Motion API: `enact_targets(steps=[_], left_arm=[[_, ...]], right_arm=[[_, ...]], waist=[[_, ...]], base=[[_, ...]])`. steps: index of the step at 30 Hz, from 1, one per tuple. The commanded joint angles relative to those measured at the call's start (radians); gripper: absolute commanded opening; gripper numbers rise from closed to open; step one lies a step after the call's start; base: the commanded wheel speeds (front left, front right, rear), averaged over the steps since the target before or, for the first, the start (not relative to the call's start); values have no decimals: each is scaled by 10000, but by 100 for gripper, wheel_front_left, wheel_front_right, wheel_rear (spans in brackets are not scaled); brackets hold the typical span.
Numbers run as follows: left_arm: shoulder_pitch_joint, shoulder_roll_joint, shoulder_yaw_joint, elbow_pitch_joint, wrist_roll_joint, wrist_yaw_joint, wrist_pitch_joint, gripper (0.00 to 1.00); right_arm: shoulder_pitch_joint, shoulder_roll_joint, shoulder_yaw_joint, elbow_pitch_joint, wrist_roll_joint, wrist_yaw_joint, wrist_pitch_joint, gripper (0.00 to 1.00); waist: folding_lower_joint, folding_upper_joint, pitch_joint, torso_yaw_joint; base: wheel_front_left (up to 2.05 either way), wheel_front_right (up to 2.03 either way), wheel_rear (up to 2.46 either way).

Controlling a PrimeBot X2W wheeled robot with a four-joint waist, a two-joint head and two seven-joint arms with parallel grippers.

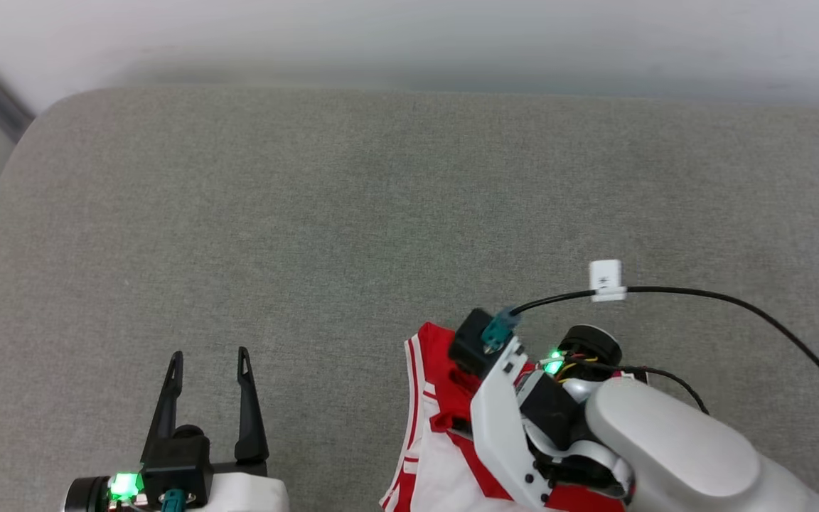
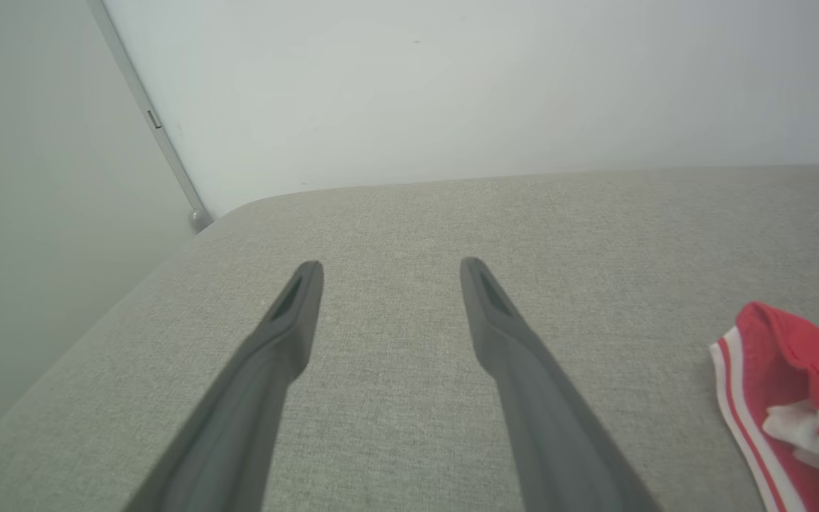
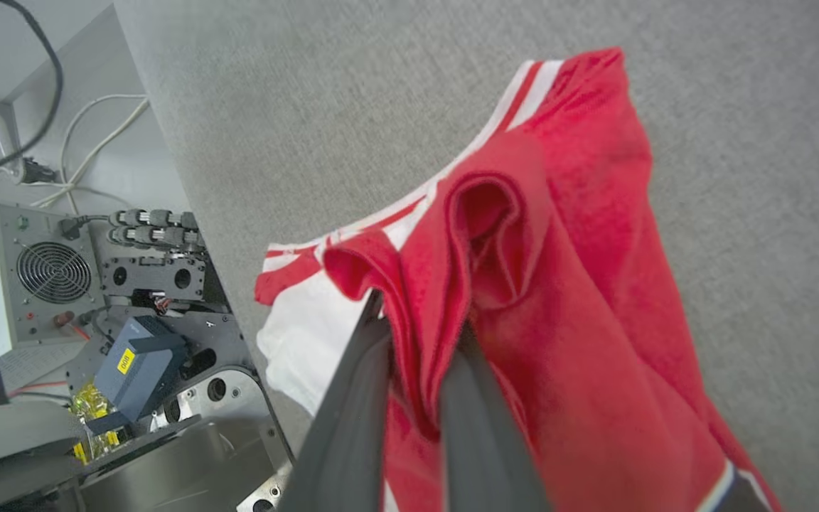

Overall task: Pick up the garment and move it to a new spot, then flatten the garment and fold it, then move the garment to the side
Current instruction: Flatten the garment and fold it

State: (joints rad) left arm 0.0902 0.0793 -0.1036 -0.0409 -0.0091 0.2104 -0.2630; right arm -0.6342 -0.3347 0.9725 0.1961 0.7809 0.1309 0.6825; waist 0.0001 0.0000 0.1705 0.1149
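The garment [image 1: 438, 427] is a red jersey with red-and-white striped trim, bunched near the front edge of the grey cushion [image 1: 381, 213]. My right gripper [image 3: 416, 320] is shut on a fold of its red cloth, and the garment [image 3: 559, 284] drapes from the fingers down over the cushion. In the head view the right wrist [image 1: 523, 398] covers the grip. My left gripper [image 1: 208, 363] stands open over bare cushion to the left, fingers [image 2: 296, 313] spread with nothing between them. A corner of the garment [image 2: 786, 398] lies to its right.
A black cable with a white tag [image 1: 606, 279] arcs from the right wrist across the cushion's right side. Past the cushion's front edge sit the robot's base, a white box with a fan [image 3: 33, 277] and cables. A pale wall [image 2: 452, 85] lies behind the cushion.
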Motion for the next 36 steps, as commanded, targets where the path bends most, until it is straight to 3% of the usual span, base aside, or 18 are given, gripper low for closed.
enact_targets(steps=[1, 9, 11, 12, 13, 18, 21, 25, 29, 36], left_arm=[[-207, -43, -47, 14, 66, -42, -22, 100], [-243, -89, -57, 105, 21, -22, -22, 100], [-147, -90, -19, 109, 16, -10, -22, 100], [-80, -83, 6, 116, 11, -14, -22, 100], [-18, -68, 32, 115, 10, -15, -22, 100], [185, -5, 125, 57, 55, 0, -22, 100], [309, 24, 190, -17, 39, 11, -22, 100], [446, 33, 255, -101, 28, 6, -22, 100], [576, 59, 319, -164, 6, -23, -22, 100], [658, 56, 344, -179, 33, -51, -22, 100]], right_arm=[[-315, 128, 382, 440, -185, -4, -98, 0], [-464, 664, 1762, 2787, -167, -6, -915, 0], [-566, 727, 1848, 2890, -36, -9, -1300, 38], [-662, 705, 1867, 2855, 36, -9, -1527, 62], [-794, 655, 1871, 2761, 62, -10, -1771, 100], [-1074, 62, 1692, 2040, -290, -7, -3658, 100], [-913, -300, 852, 1789, -720, -6, -5100, 100], [-486, -657, -845, 1821, -1861, -6, -6956, 100], [369, -571, -2914, 1981, -3286, -6, -8546, 100], [2555, 397, -6836, 1403, -5498, -6, -9452, 100]], waist=[[-1, 0, 85, 83], [-1, 0, 109, 191], [-1, 0, 34, 124], [-1, 0, -24, 85], [-1, 0, -87, 37], [-1, 0, -451, -198], [-1, 0, -649, -358], [-1, 0, -825, -594], [-1, 0, -935, -797], [-1, 0, -1026, -980]], base=[[0, 0, 0], [0, 0, 0], [0, 0, 0], [0, 0, 0], [0, 0, 0], [0, 0, 0], [0, 0, 0], [0, 0, 0], [0, 0, 0], [0, 0, 0]])
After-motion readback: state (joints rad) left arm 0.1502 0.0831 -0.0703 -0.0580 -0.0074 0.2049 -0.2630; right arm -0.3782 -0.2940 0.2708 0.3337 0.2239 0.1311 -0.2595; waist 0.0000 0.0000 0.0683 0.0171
